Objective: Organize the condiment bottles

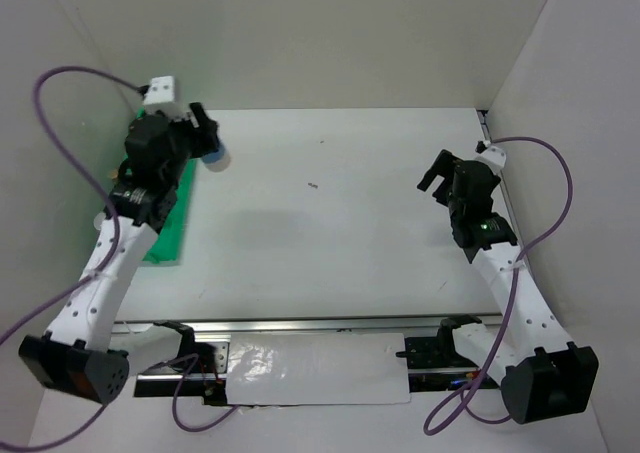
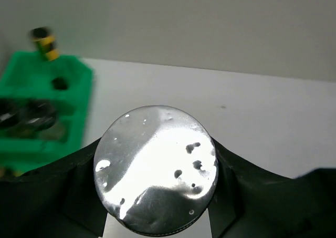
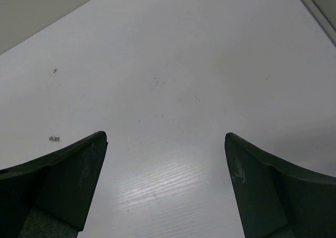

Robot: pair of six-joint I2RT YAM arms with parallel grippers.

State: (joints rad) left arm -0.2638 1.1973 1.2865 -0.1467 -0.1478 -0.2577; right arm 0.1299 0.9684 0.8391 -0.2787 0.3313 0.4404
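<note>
My left gripper (image 1: 205, 141) is shut on a silver-lidded, blue-labelled jar (image 1: 215, 159), held just right of the green tray (image 1: 168, 235) at the far left. In the left wrist view the jar's silver lid (image 2: 156, 169) fills the space between the fingers (image 2: 231, 169). The tray (image 2: 73, 80) lies to the left there. A dark bottle with a yellow label (image 2: 45, 42) stands at its far end, a black cap (image 2: 59, 83) shows in one compartment, and blurred lids (image 2: 26, 117) sit nearer. My right gripper (image 1: 436, 173) is open and empty over bare table (image 3: 165, 138).
White walls close in the table at the back and on both sides. A metal rail (image 1: 300, 323) with a white sheet (image 1: 315, 368) runs along the near edge between the arm bases. A small dark speck (image 1: 314, 185) lies on the table.
</note>
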